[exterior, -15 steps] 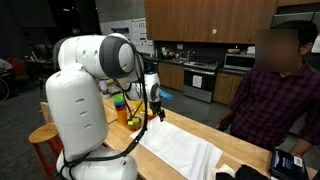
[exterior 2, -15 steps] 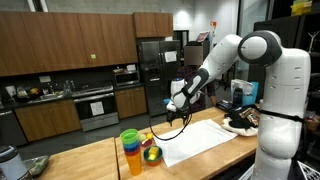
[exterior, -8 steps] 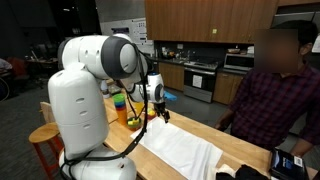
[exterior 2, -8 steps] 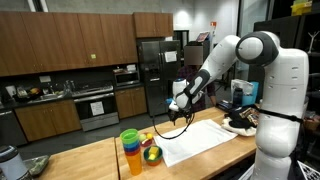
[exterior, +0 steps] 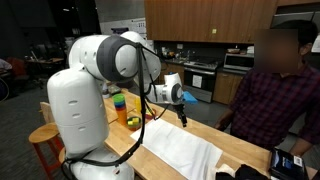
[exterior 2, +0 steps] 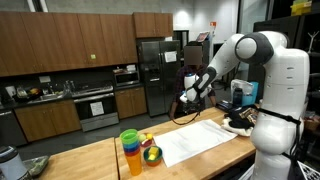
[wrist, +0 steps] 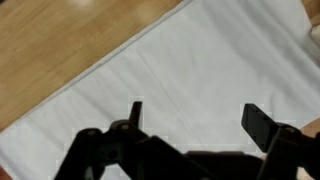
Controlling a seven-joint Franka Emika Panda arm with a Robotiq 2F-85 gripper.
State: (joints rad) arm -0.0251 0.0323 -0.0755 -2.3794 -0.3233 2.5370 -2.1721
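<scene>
Tabletop of pale wood (exterior 2: 92, 160) with a white rectangular fabric cloth (exterior 2: 196, 140) spread flat on it.
In the wrist view the cloth (wrist: 200, 60) fills most of the frame. The black two-finger gripper (wrist: 195, 112) hangs above it, clear of the fabric, jaws apart and empty. A stack of coloured plastic cups (exterior 2: 130, 150) stands just beyond the cloth's end, well apart from the gripper (exterior 2: 184, 107).
</scene>
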